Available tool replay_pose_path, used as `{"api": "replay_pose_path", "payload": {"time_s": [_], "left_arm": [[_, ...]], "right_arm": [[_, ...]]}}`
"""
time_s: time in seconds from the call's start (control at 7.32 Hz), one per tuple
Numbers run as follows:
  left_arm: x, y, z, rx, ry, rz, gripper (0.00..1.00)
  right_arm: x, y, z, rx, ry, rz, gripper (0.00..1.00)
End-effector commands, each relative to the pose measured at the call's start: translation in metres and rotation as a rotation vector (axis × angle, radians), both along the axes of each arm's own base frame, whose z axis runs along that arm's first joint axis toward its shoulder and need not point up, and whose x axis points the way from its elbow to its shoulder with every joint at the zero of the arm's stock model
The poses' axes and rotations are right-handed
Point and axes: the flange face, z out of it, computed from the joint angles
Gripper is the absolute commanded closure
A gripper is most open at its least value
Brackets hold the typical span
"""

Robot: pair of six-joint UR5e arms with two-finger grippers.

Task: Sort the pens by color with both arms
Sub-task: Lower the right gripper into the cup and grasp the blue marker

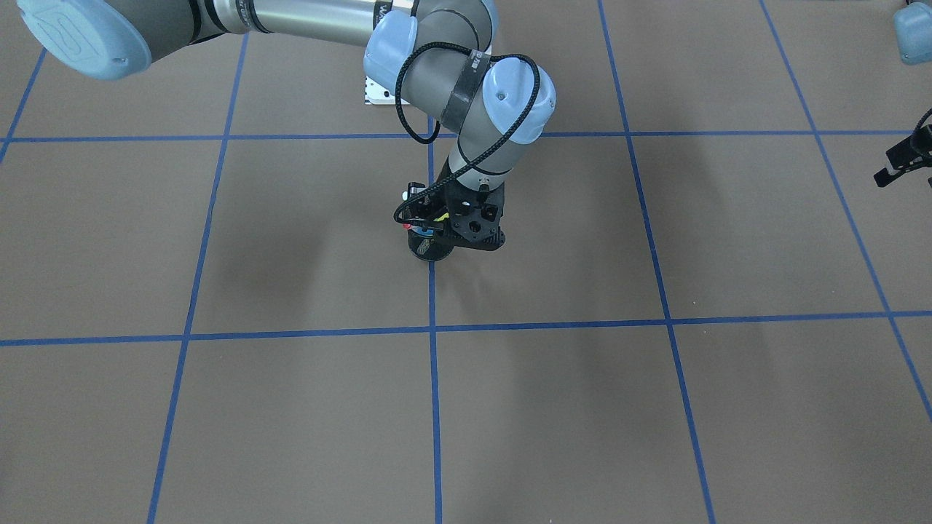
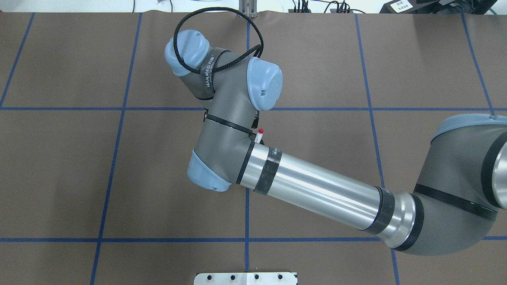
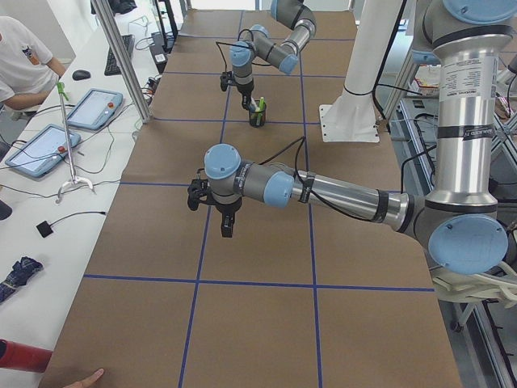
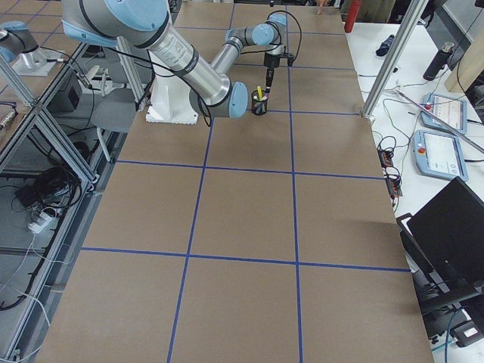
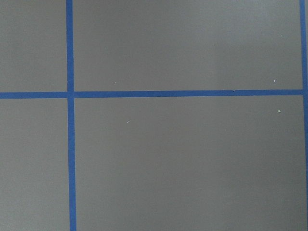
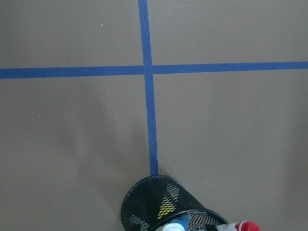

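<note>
A black mesh cup (image 1: 428, 249) stands on a blue tape line at mid-table and holds the pens. I make out a red cap (image 1: 405, 225), a blue pen (image 1: 426, 231) and a yellow pen (image 1: 441, 216). From the left side a green pen (image 3: 261, 103) also shows in the cup. My right gripper (image 1: 477, 236) hangs close beside and above the cup. Its fingers are half open, but I cannot tell whether they are moving. In the right wrist view the cup (image 6: 159, 202) sits at the bottom edge. My left gripper (image 1: 899, 166) hovers over bare table, far from the cup, its state unclear.
The brown table is marked by a blue tape grid (image 2: 246, 239). The white base plate (image 2: 245, 277) lies at the robot's edge. A side bench with tablets (image 3: 93, 109) and a seated person (image 3: 20, 61) runs along the operators' side.
</note>
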Motion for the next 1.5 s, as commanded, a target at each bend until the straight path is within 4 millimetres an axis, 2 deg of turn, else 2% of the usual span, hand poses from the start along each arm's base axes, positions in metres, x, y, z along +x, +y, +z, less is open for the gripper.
{"api": "replay_pose_path", "payload": {"time_s": [0.0, 0.14, 0.27, 0.55, 0.68, 0.82, 1.09, 1.37], "left_arm": [[0.0, 0.001, -0.001, 0.001, 0.0, 0.0, 0.0], [0.0, 0.0, -0.001, 0.003, 0.0, 0.0, 0.0], [0.0, 0.0, -0.001, 0.001, 0.0, 0.0, 0.0], [0.0, 0.001, 0.0, 0.001, 0.0, 0.001, 0.0], [0.0, 0.001, -0.001, 0.003, 0.0, 0.001, 0.0], [0.0, 0.001, 0.0, 0.001, 0.001, 0.001, 0.0], [0.001, 0.002, 0.0, -0.004, 0.012, 0.005, 0.0], [0.001, 0.001, -0.001, -0.002, 0.013, 0.004, 0.0]], "right_arm": [[0.0, 0.0, 0.002, 0.001, 0.002, -0.003, 0.52], [0.0, 0.0, 0.001, 0.001, -0.001, -0.003, 0.73], [0.0, 0.0, 0.002, 0.0, 0.0, -0.003, 1.0], [0.002, -0.001, -0.001, 0.01, -0.004, -0.014, 1.0], [0.01, -0.008, -0.005, 0.026, -0.014, -0.025, 1.0], [0.033, -0.014, -0.024, 0.042, -0.037, -0.008, 1.0], [0.098, -0.004, -0.071, 0.103, -0.071, -0.016, 1.0], [0.138, -0.007, -0.101, 0.21, -0.108, 0.042, 1.0]]}}
